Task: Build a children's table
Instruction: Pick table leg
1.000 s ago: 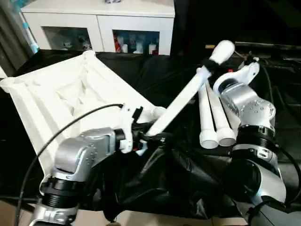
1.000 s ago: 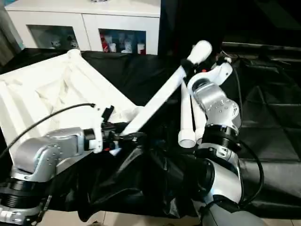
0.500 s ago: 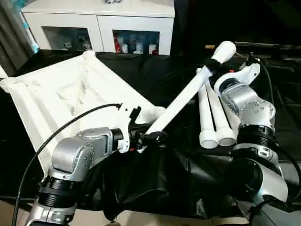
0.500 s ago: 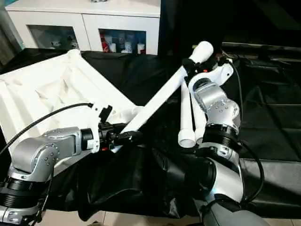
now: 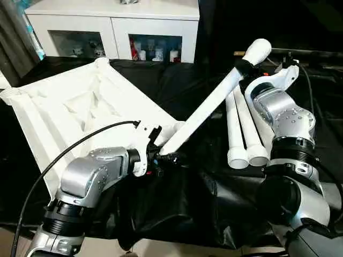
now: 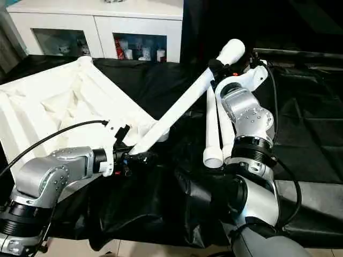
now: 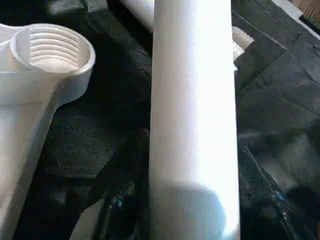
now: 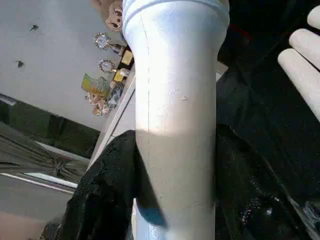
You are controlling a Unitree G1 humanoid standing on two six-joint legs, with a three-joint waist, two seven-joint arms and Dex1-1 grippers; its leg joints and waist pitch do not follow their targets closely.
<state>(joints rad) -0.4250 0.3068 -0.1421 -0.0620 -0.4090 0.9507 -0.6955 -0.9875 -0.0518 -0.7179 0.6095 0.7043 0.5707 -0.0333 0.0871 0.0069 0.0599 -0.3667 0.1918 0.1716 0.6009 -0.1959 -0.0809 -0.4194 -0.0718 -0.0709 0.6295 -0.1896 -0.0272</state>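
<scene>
The upturned tabletop (image 5: 75, 115) lies at the left end of the black-draped bench (image 5: 161, 75). A white leg (image 5: 211, 107) slants above its near corner socket (image 7: 52, 50), the right gripper (image 5: 246, 67) clamping it high, the left gripper (image 5: 163, 155) around its lower end. The leg needs centring and uprighting over the socket before pressing.

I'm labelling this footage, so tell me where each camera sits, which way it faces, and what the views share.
Left eye view: on the head, looking down at the upturned white ribbed plastic tabletop over both silver forearms.
Right eye view: same scene, slightly offset.
Left wrist view: along the left tool, at the long round white plastic leg and a threaded corner socket.
Right wrist view: along the right tool, black fingers flanking the leg.
Shared: that leg.
</scene>
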